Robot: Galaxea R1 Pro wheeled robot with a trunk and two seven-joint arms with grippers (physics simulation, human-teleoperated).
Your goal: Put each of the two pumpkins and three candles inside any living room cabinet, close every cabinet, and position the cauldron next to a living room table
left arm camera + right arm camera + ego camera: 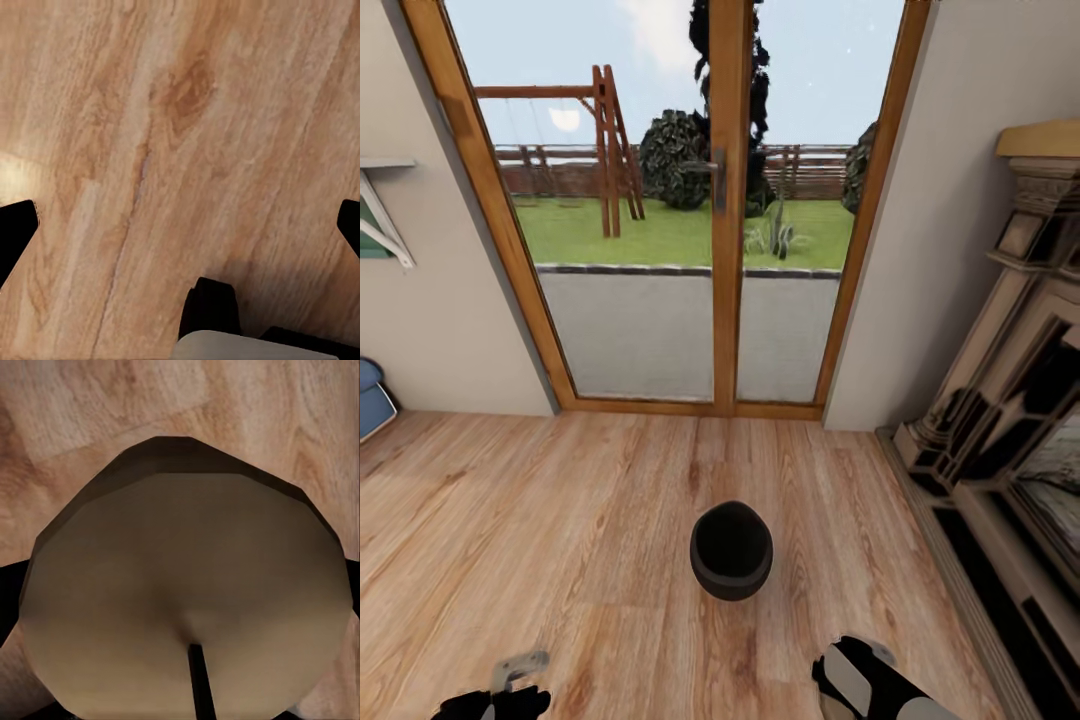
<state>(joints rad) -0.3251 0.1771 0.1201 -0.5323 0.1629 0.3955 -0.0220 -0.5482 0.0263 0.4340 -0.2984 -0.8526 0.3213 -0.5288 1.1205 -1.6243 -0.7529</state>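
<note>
Cauldron (731,550), the squat black pot, stands upright on the bare wooden floor (560,540) in the head view, directly ahead of the robot and between its two arms, in front of the glazed patio doors (690,200). A carved fireplace surround (1000,420) runs along the right side. No desk stands beside the pot, so that part of the task appears not yet done. No pumpkin or cabinet is in sight, so their state cannot be judged from here.

A candle (187,600) sits in the right gripper (860,680), judging by the right wrist view: a pale, faceted, stubby cylinder with a thin dark wick, with dark finger edges at either side of it. That suggests at least one candle is not yet stowed. The right gripper looks pinched on it, though the contact points are hidden behind the candle's body.

The left gripper (180,217) is spread wide, its dark fingertips (15,232) near opposite edges of the left wrist view, with nothing but floorboards between them. It holds and touches nothing.
</note>
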